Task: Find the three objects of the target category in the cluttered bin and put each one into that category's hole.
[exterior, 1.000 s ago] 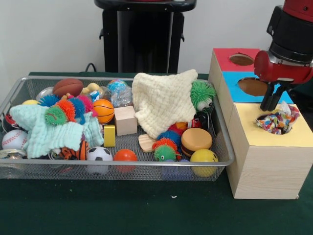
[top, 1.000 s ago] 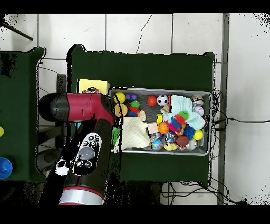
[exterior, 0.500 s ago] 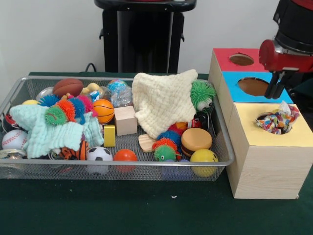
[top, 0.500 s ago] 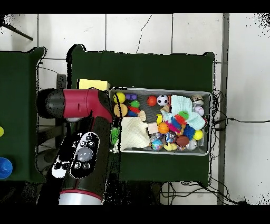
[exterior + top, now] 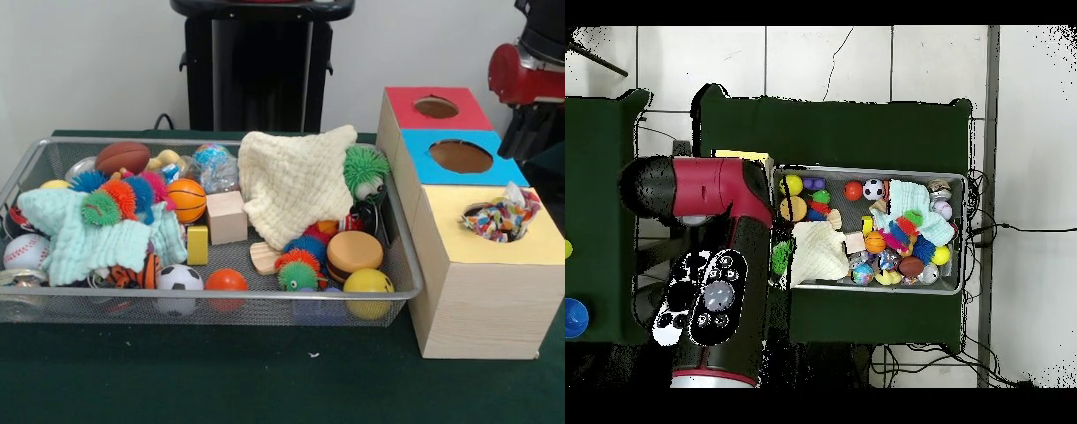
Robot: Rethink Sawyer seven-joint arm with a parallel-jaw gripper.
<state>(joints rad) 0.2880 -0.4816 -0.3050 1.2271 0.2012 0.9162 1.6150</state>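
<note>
Claw [image 5: 528, 132] hangs at the front view's right edge, above the blue-topped box [image 5: 459, 156]; it is closed. Bin [image 5: 408, 284] sits on the green desk [image 5: 221, 371], down and to its left, crammed with balls and cloths. A patterned cloth [image 5: 501, 217] pokes from the yellow box's hole below the claw.

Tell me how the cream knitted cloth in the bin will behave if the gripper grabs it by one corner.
The cream cloth drapes in soft folds over toys, so it is probably floppy and would hang rather than hold shape. It looks light. A green spiky ball sits at its edge and may roll or get dragged as it lifts out of the bin.
</note>
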